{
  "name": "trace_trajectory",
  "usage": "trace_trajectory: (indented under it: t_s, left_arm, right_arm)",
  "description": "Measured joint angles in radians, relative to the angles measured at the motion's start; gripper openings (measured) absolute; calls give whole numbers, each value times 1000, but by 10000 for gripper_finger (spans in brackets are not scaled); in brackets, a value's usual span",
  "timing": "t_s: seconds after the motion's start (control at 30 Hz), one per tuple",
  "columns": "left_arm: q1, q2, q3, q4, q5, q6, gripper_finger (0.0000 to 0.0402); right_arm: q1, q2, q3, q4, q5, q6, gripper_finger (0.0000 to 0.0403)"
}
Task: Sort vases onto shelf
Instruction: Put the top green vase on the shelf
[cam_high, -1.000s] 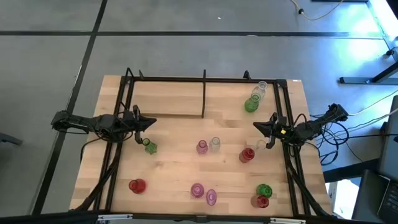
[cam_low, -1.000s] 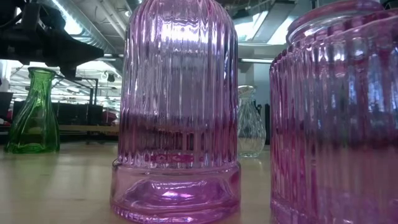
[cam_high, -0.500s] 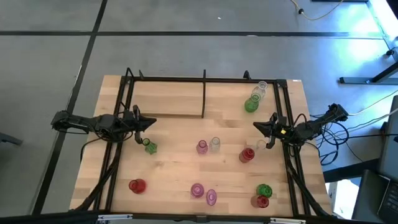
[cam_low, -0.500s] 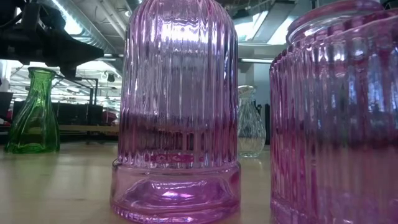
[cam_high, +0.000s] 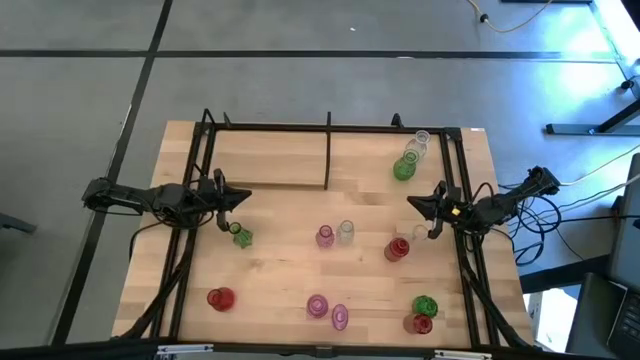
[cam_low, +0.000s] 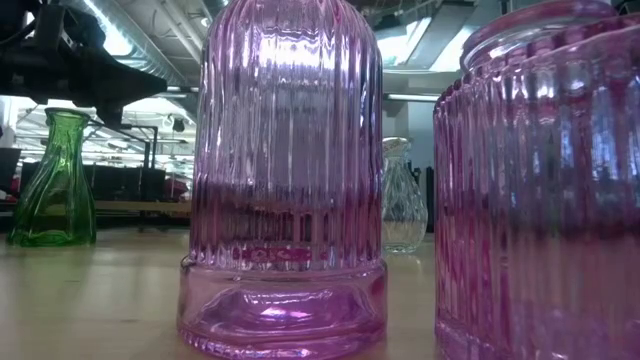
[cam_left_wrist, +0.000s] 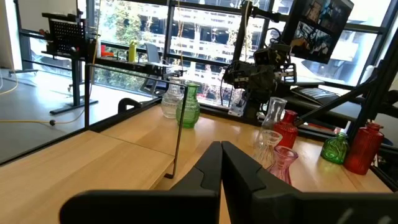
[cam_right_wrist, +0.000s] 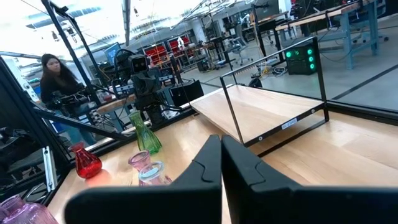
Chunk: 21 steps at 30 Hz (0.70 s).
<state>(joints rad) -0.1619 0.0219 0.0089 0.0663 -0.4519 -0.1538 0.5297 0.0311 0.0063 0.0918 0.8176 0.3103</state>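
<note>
The vases stand upright on their bases, scattered over the wooden table. A green one (cam_high: 241, 236) is just beside my left gripper (cam_high: 247, 198). Pink (cam_high: 325, 236) and clear (cam_high: 346, 231) ones are mid-table, a red one (cam_high: 397, 249) is near my right gripper (cam_high: 408, 203), and others stand along the near edge. A green vase (cam_high: 403, 168) and a clear one (cam_high: 417, 146) stand at the far right. The shelf (cam_high: 270, 158), a light board edged with black rods, lies at the far left. Both grippers hover level and shut, holding nothing (cam_left_wrist: 221, 148) (cam_right_wrist: 221, 142).
A black upright rod (cam_high: 328, 150) splits the far area in two. Black frame rails (cam_high: 190, 250) (cam_high: 470, 270) run along the table's left and right sides. Two pink vases (cam_low: 285, 180) (cam_low: 540, 190) fill the low view. A person (cam_right_wrist: 56, 78) sits beyond the table.
</note>
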Motion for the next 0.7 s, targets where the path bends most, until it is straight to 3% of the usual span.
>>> trace_trajectory:
  t_s: [0.5, 0.7]
  left_arm:
    - [0, 0, 0, 73, -27, -17, 0]
    - [0, 0, 0, 174, 8, -416, 0]
  right_arm:
    - [0, 0, 0, 260, 12, 129, 0]
    - [0, 0, 0, 458, 75, 193, 0]
